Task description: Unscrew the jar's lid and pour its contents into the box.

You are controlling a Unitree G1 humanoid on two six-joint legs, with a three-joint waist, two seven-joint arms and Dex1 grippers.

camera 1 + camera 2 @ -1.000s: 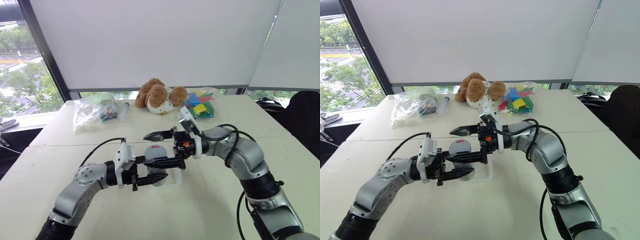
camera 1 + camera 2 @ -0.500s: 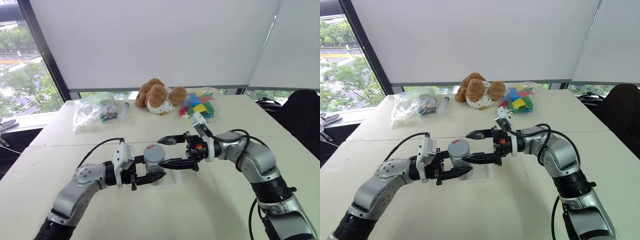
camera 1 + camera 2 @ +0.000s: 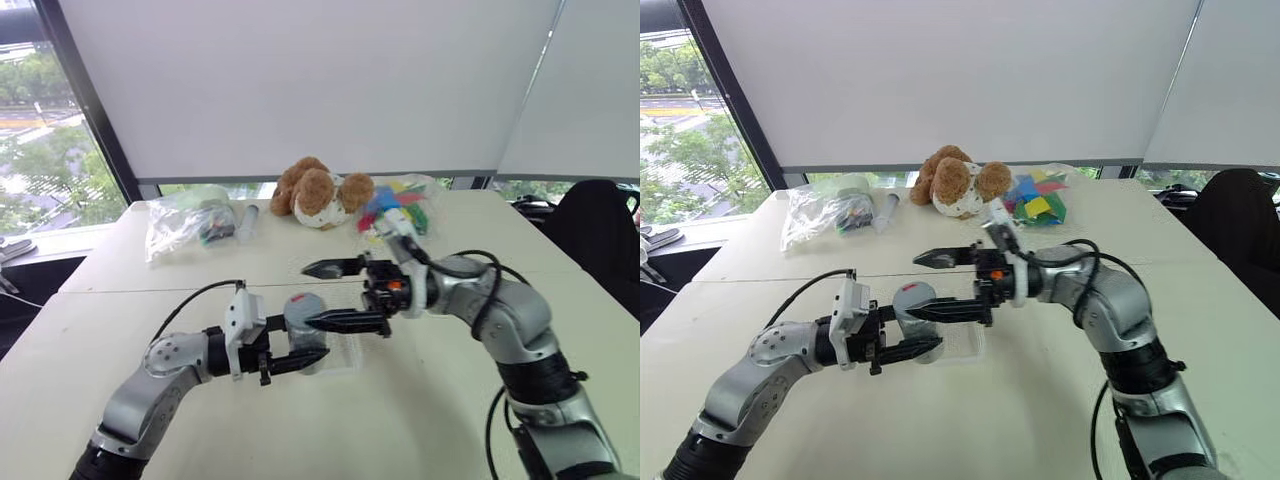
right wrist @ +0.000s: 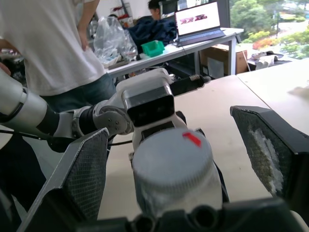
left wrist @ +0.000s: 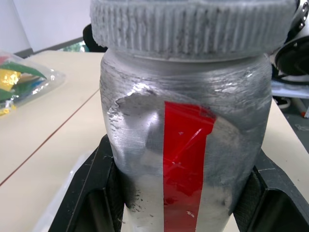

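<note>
Left wrist view looks straight at the jar (image 5: 183, 145), a dented silvery-grey cylinder with a red strip of label down its side, pinched between the left hand's (image 3: 292, 352) two black fingers, which are closed tight on its lower body. Its lid (image 5: 193, 24) is a ribbed grey screw cap, still seated on top, with a small red mark on its flat face.

From the head views, the jar stands upright in that grip, just above the box (image 3: 345, 352), a shallow clear plastic tray with rounded corners lying on the table (image 3: 420, 410). The contents cannot be seen through the opaque wall.

The right hand (image 3: 322, 295) reaches in from the other side with its fingers spread wide, one above and behind the lid, one in front of it at cap height, holding nothing. Its finger pads (image 4: 89, 169) carry a fine mesh texture.

The table is matt cream, made of panels with thin seams. At its far edge lie a clear bag (image 3: 185, 222) of small items, a clear tube (image 3: 247, 222), a brown plush toy (image 3: 322, 192) and a bag of coloured blocks (image 3: 1035, 205). Behind are white roller blinds, a dark window frame and greenery outside. A person in a white shirt (image 4: 46, 43) stands in the right wrist view.
</note>
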